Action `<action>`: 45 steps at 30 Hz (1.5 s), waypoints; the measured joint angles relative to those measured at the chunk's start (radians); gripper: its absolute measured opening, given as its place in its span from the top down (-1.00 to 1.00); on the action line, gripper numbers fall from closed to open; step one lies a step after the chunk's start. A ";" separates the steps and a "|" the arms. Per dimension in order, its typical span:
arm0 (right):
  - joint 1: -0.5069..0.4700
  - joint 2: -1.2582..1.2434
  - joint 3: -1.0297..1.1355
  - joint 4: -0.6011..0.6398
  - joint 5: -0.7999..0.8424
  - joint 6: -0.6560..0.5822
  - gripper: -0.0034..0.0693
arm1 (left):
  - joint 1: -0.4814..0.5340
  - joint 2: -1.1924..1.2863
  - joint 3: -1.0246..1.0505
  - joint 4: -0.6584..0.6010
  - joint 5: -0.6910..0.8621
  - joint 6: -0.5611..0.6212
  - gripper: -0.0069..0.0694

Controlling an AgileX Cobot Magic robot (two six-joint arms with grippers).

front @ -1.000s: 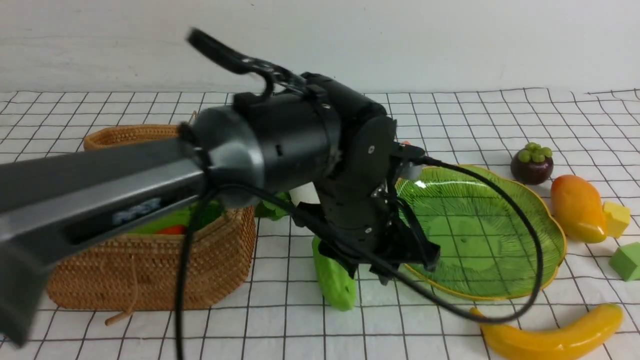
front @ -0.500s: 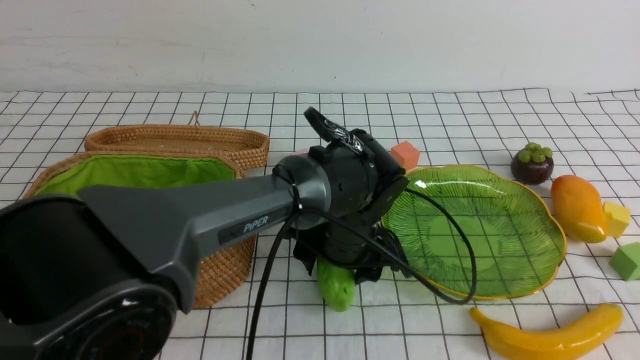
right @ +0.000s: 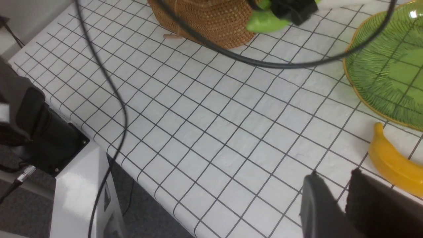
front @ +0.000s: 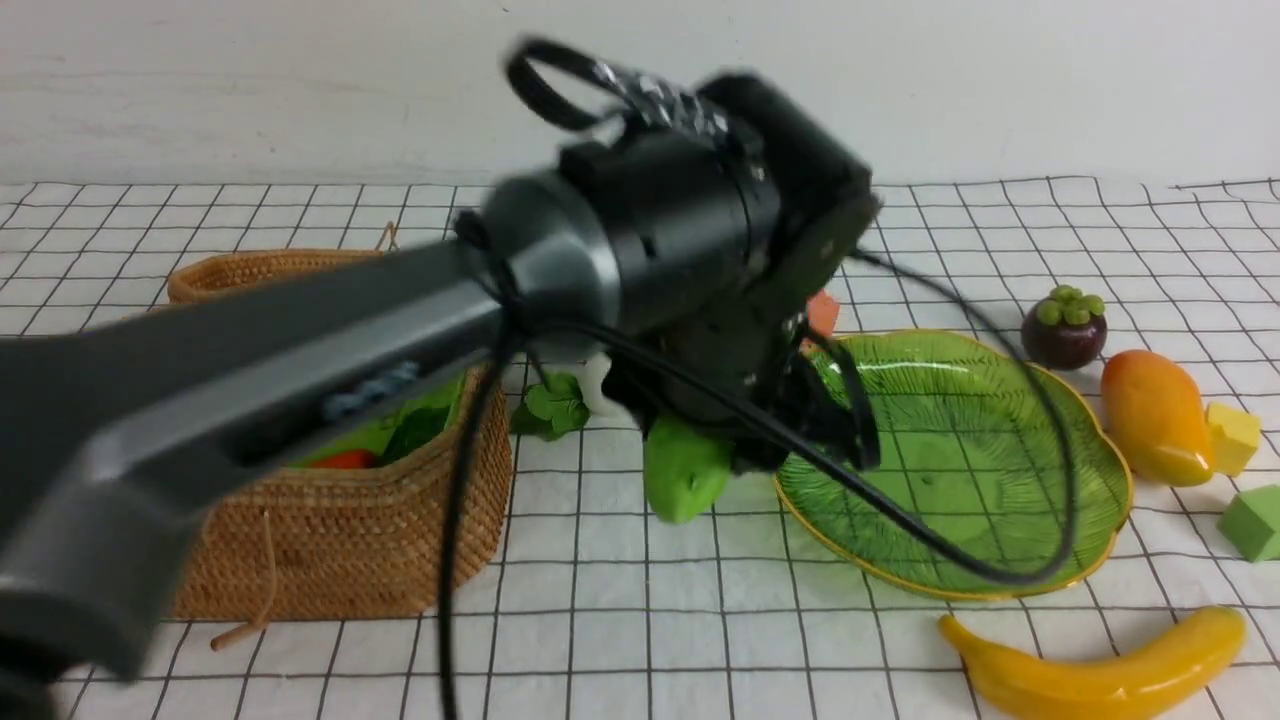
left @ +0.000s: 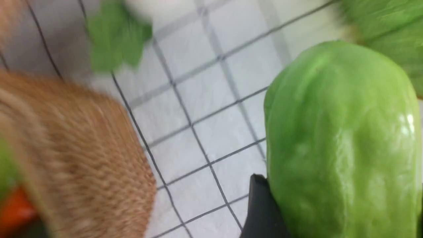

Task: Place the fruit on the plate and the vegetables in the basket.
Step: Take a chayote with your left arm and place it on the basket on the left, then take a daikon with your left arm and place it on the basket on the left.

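The left arm (front: 300, 340) is the biggest thing, a dark bar that reaches from the near left to the middle. Under it a white cloth (front: 620, 640) with black squares covers the table. The brown basket (front: 340, 550) sits on the left, with an orange carrot (front: 345, 460) inside. The green plate (front: 960, 480) lies on the right. The banana (front: 1100, 680) lies on the cloth at the near right, close to the plate. The mango (front: 1155, 415) lies just right of the plate. The green gourd (left: 340, 138) is up off the cloth, between the basket and the plate. The left gripper (front: 740, 452) has its fingers wide around it and holds it tight. The white radish (front: 598, 385) peeks out behind the arm. The mangosteen (front: 1063, 325) sits past the plate's far right edge. A yellow cube (front: 1232, 437) is right beside the mango, and a green cube (front: 1252, 522) is near it. The right gripper (right: 333, 178) hangs over the near cloth beside the banana, with only a thin gap between its fingers and nothing in them.
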 joint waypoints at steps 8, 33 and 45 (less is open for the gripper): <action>0.000 0.000 0.000 -0.050 0.000 0.000 0.46 | 0.099 -0.264 0.082 -0.011 0.020 0.355 -0.35; 0.000 0.000 0.000 -0.070 0.000 0.000 0.43 | 0.648 -0.230 0.352 -0.177 -0.109 0.986 -0.91; 0.000 0.000 0.000 -0.088 0.000 0.000 0.42 | 0.435 -0.180 0.175 -0.362 -0.117 0.701 0.61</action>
